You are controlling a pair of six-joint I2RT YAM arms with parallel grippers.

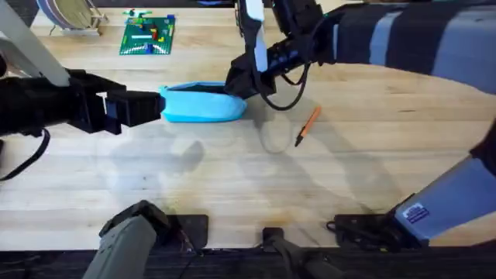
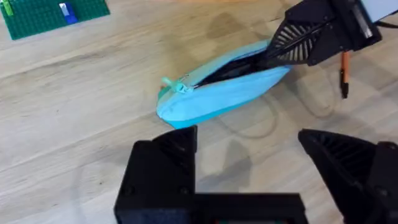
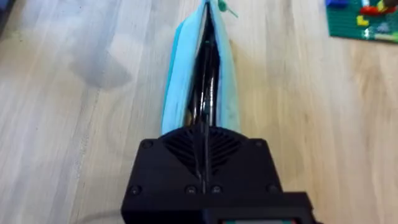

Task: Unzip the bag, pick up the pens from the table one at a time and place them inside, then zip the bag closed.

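On table (image 1: 232, 178) | bag (image 1: 203, 103) unzipped | right pincer (image 3: 204, 140) closed at its end

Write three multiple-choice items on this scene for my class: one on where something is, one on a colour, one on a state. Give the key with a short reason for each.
1. Where does the pen lie?
A. Inside the bag
B. On the table, beside the bag's end near the right gripper
C. On the green plate

2. What colour is the bag?
A. Light blue
B. Red
C. Black

3. What state is the bag's zipper in?
A. Zipped shut along its whole length
C. Torn off
B. Open, with a dark gap along the top

Key:
1 B, the overhead view shows the pen on the bare table just off that end.
2 A, its fabric shows light blue in every view.
3 B, the right wrist view shows the dark opening between the two edges, with the right gripper shut at one end.
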